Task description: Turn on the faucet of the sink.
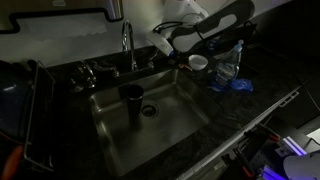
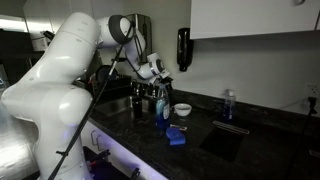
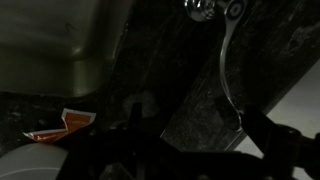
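The faucet (image 1: 128,42) is a thin chrome gooseneck at the back rim of the sink (image 1: 170,125), a grey steel basin with a round drain. In an exterior view my gripper (image 1: 164,43) hangs over the counter just beside the faucet, above the sink's back corner. It also shows by the sink in the other one (image 2: 155,70). The wrist view is dark: a thin metal lever handle (image 3: 228,65) runs down between my two dark fingers (image 3: 198,140), which stand apart and hold nothing. I cannot tell if they touch the lever.
A dark cup (image 1: 133,100) stands in the basin. A small white bowl (image 1: 198,62), a clear bottle (image 1: 229,68) and a blue sponge (image 1: 240,86) sit on the black speckled counter (image 1: 225,105). A soap dispenser (image 2: 184,48) hangs on the wall.
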`<action>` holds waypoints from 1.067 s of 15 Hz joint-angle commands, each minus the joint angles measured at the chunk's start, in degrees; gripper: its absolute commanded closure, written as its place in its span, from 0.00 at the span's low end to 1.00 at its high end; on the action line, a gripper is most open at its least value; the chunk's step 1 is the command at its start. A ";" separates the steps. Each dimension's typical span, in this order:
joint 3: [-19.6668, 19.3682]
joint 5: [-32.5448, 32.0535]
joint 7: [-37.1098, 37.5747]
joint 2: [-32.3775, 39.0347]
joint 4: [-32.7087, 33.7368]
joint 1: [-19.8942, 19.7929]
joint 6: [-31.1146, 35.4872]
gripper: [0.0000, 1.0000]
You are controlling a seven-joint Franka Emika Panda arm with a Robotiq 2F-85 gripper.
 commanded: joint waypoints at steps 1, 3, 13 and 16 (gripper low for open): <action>-2.55 -0.49 -0.73 2.42 2.70 1.59 -2.98 0.00; -2.30 0.05 -1.57 2.26 3.22 1.76 -6.43 0.00; 0.71 1.80 -6.87 3.25 7.12 -0.52 -19.88 0.00; 1.30 3.65 -7.14 3.02 8.18 -1.25 -18.94 0.00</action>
